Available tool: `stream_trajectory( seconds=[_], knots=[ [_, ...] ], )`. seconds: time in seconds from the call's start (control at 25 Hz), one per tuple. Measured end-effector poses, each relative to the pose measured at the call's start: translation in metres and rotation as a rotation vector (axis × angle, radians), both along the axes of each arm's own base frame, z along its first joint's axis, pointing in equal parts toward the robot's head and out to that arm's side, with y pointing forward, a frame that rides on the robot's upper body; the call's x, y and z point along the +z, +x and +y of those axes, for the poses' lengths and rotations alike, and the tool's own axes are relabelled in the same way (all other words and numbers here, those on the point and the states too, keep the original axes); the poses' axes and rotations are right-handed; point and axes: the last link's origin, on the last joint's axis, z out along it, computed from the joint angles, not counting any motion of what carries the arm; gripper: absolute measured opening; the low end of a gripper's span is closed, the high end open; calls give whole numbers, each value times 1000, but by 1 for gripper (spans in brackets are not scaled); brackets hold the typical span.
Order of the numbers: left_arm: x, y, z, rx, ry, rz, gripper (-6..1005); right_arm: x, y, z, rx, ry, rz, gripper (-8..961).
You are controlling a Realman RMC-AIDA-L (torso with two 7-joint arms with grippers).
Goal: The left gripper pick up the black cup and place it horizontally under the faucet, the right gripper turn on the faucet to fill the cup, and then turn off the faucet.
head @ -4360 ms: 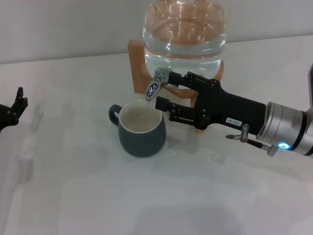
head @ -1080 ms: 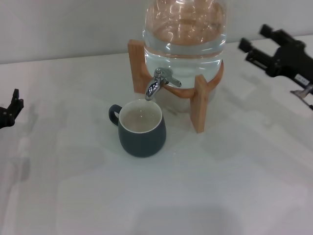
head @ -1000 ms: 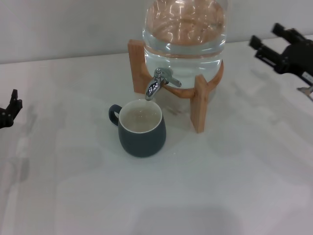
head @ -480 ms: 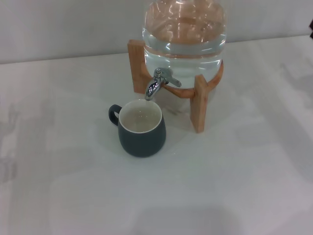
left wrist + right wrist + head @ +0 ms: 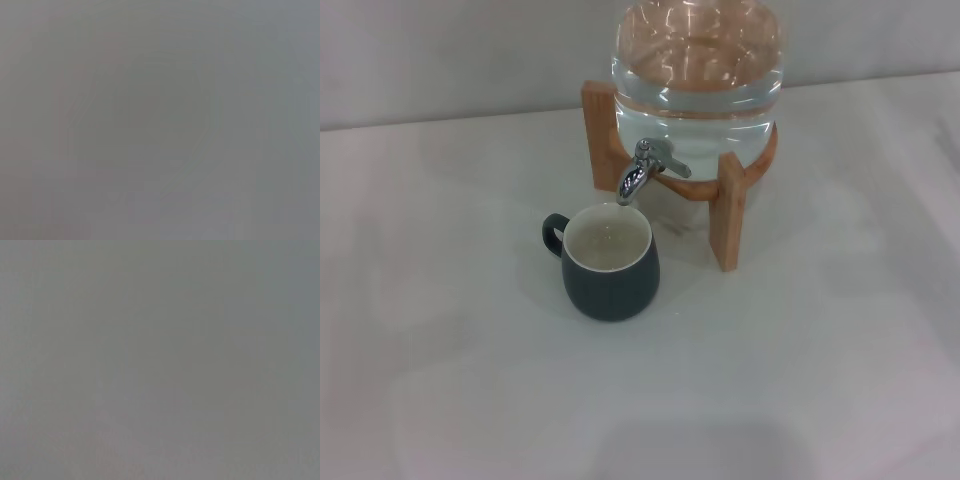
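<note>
Black on the outside and cream on the inside, the cup (image 5: pixel 608 265) stands upright on the white bench (image 5: pixel 800 380), near the middle, a bit toward the back edge. Its little loop handle points to the left side of the bench. The cup sits right under the shiny faucet (image 5: pixel 642 172), whose nozzle bends down over the far rim of the cup. I can see no water running from the nozzle.

The faucet is fixed to a big clear glass jar (image 5: pixel 698 75) with water in it. The jar rests on a wooden stand (image 5: pixel 725 205) close to the back edge of the bench.

No words or labels can be read on any of these things.

Only the head view shows the cup, the jar and the stand. Both wrist views show plain grey and nothing else.

Neither the left gripper nor the right gripper shows in any view, so I cannot tell if their fingers are apart or together
</note>
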Motion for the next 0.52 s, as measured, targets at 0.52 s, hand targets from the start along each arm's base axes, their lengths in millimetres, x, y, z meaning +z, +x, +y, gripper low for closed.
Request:
stream_trajectory(
  seconds=[0.52],
  knots=[
    [7, -14, -20, 29, 57, -9, 894, -6, 3, -11, 14, 18, 38, 806]
  ],
)
